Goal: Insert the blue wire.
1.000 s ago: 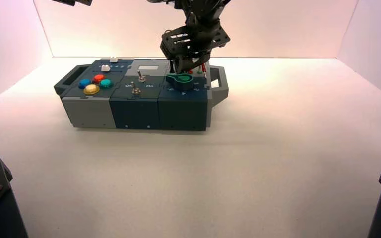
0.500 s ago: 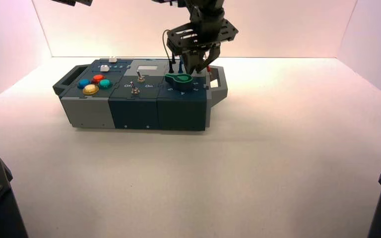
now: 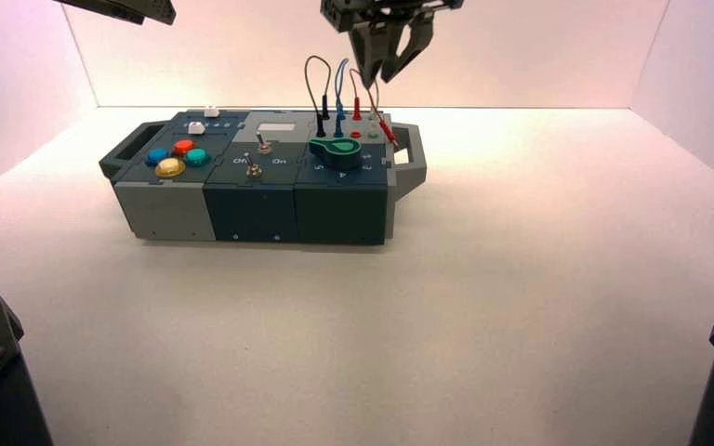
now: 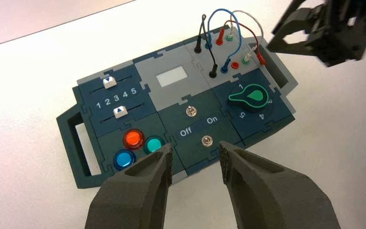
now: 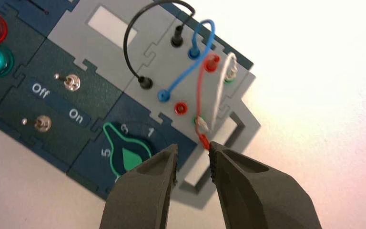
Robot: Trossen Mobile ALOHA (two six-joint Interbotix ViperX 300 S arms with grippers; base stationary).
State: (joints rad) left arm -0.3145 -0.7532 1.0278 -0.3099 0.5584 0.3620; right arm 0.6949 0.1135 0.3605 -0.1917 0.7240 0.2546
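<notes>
The blue wire (image 5: pixel 193 51) arches in a short loop over the grey socket panel (image 5: pixel 164 67) at the box's back right. Both of its plugs stand in sockets, one in the back row and one (image 5: pixel 162 96) in the front row next to the black wire's plug. My right gripper (image 5: pixel 193 155) hangs high above that corner (image 3: pixel 390 42), open and holding nothing. The blue wire (image 3: pixel 338 121) stands free below it. My left gripper (image 4: pixel 196 155) is open over the box's front edge, near the toggle switches.
A black wire (image 5: pixel 145 82) is plugged in beside the blue one. The red wire's loose plug (image 5: pixel 203 140) hangs by the grey handle, and the white wire's front plug stands in the green front socket. A green knob (image 3: pixel 335 149) sits in front of the sockets.
My right gripper has risen from the socket panel to well above the box, uncovering the wires. The box has not moved.
</notes>
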